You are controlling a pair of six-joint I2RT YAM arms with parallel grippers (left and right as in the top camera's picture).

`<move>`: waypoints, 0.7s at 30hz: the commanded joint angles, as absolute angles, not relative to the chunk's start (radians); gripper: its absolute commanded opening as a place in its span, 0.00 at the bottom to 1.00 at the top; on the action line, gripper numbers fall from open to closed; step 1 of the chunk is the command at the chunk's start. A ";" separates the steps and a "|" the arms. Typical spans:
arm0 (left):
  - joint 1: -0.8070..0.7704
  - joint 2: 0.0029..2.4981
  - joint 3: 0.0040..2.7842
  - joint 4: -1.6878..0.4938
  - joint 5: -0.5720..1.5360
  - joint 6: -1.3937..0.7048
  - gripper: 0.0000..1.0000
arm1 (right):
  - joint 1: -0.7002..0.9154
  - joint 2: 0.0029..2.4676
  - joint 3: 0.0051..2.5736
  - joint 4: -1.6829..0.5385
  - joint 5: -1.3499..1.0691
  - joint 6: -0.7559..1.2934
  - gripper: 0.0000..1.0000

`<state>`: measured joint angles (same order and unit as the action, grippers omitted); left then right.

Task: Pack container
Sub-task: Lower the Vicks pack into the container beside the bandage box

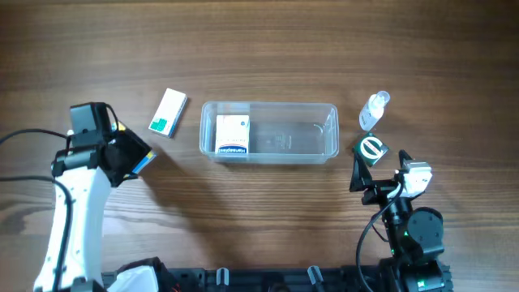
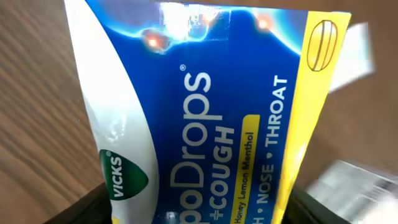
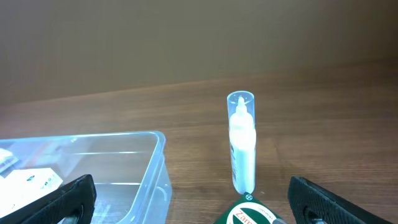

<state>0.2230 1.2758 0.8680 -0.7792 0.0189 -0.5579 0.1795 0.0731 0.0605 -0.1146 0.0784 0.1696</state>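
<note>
The clear rectangular plastic container (image 1: pixel 276 104) is lying at the centre of the wooden desk (image 1: pixel 268 49), with its long axis running 9 to 3 o'clock. A white carton (image 1: pixel 232 135) is resting inside its 9 o'clock end. A white-and-green carton (image 1: pixel 169 112) is lying on the desk at the container's 9 o'clock side, apart from it. The left pincer (image 1: pixel 138 160), at 8 o'clock, is clamping a blue-and-yellow Vicks lozenge bag (image 2: pixel 205 112). The right pincer (image 3: pixel 191 190), at 4 o'clock, is standing wide open, gripping nothing. A green box with a round white logo (image 3: pixel 245 214) is sitting between its fingers, and a clear spray bottle (image 3: pixel 242 143) is standing upright just beyond.
</note>
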 commanded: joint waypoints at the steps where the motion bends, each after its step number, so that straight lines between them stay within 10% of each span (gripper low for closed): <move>1: 0.211 1.206 0.916 -0.779 0.088 -0.553 0.69 | 0.176 0.070 0.056 -0.110 0.066 0.159 1.00; 21: -0.508 1.180 1.027 -0.477 0.107 -0.554 0.63 | 0.176 0.070 0.057 -0.110 0.066 0.159 1.00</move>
<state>-0.4179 1.1648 1.0039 -0.5354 0.1101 -0.5587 0.1795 0.0731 0.0605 -0.1146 0.0784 0.1696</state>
